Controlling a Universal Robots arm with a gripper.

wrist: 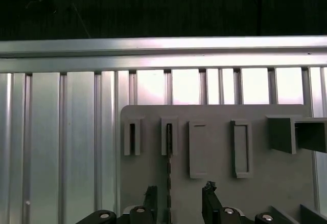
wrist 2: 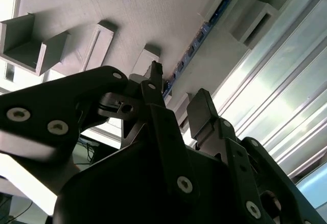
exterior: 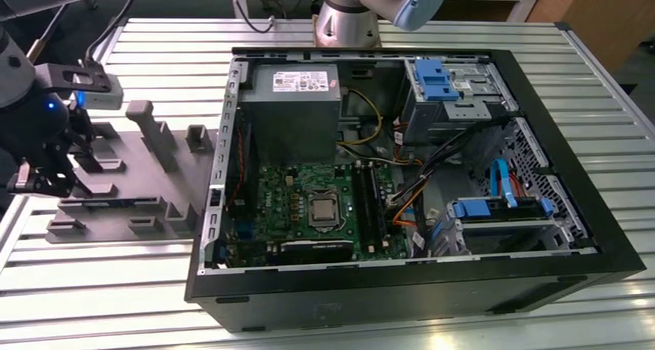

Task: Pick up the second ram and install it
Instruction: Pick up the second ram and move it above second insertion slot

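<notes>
The gripper (wrist: 180,193) stands with its black fingers (wrist: 209,196) spread, one on each side of the second ram (wrist: 168,170) and holding nothing; in the first wrist view there is a visible gap between the stick and each finger. In the exterior view the gripper (exterior: 41,183) hangs at the far left of the exterior view, over the left part of the grey tray (exterior: 123,212).

The tray (wrist: 286,183) holds the second ram on edge in a narrow groove, one end seated in a slotted block. Several other raised blocks and pockets stand around it on the tray.

In the first wrist view the second ram is only a thin dark line seen edge-on. The second wrist view, looking along the gripper (wrist 2: 180,88), shows the stick's side (wrist 2: 190,50): a blue-green strip with small dark parts, running along the tray (wrist 2: 127,9) towards the gap between the fingers.

The exterior view adds the wider scene. To the exterior view's right of the tray lies an open black computer case (exterior: 409,292) on the slatted metal table (exterior: 103,288). Inside it are a green motherboard (exterior: 297,200) with long black slots (exterior: 369,204), a grey power supply (exterior: 291,97) at the far side and a blue drive bracket (exterior: 435,77).
</notes>
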